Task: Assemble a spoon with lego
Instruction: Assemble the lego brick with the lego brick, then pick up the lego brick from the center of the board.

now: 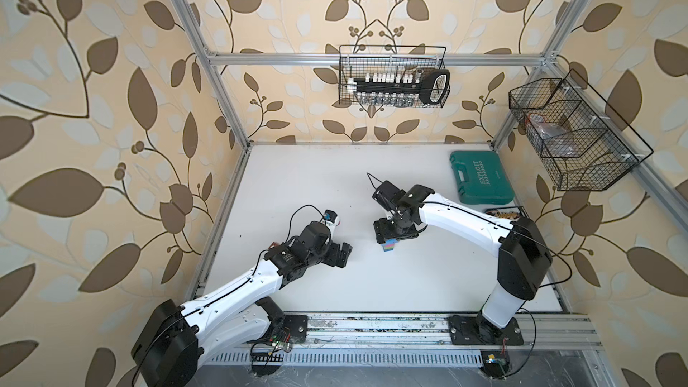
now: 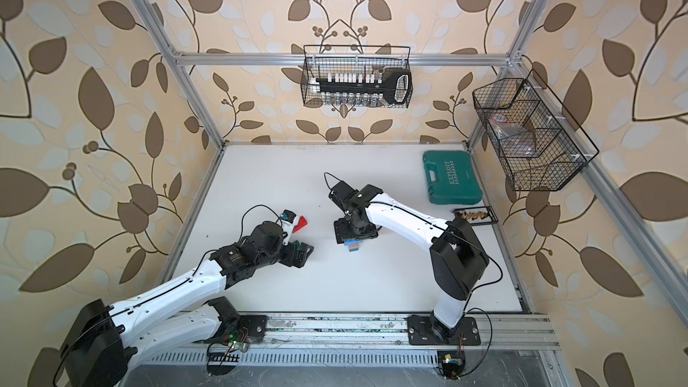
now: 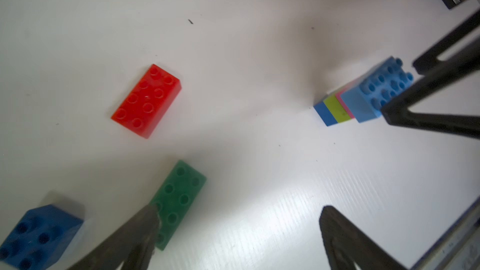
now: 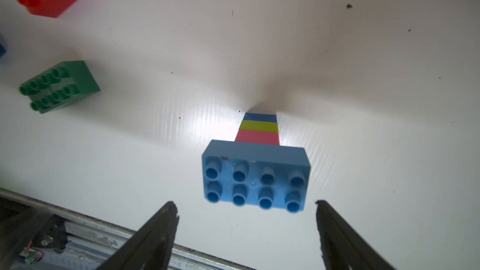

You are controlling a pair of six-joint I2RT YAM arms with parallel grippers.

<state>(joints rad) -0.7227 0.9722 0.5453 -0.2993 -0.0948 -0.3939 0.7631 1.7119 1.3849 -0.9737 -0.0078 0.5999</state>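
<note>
Work surface: white table (image 1: 335,180) inside an aluminium frame.
Spoon (image 4: 255,167): partly built. It stands upright near the middle of the table, slightly toward the front edge.
Spoon build order: a dark blue short piece on the table, then lime, then pink, then the long light-blue brick (image 4: 255,177) on top, studs up.
Right gripper (image 4: 246,207): points down directly over the spoon. Its jaws are spread wider than the light-blue brick, one finger beyond each short end. The right wrist view shows a gap on both sides, so nothing is grasped.
Left gripper (image 3: 240,209): low over the left half of the table, jaws fully apart, nothing between them. One finger overlaps the green brick in the left wrist view; contact cannot be told.
Red brick (image 3: 146,100): long, flat, studs up, on the left half of the table.
Green brick (image 3: 179,198): long, flat, studs up, near the red brick but apart from it.
Loose dark blue brick (image 3: 39,237): short, studs up, beside the green brick, not touching.
Teal case (image 1: 480,178): shut, flat, near the far right corner.
Black tray (image 1: 504,214): small, at the right edge just in front of the case. Its contents are too small to identify.
Wire basket (image 1: 394,76): hangs on the back rail.
</note>
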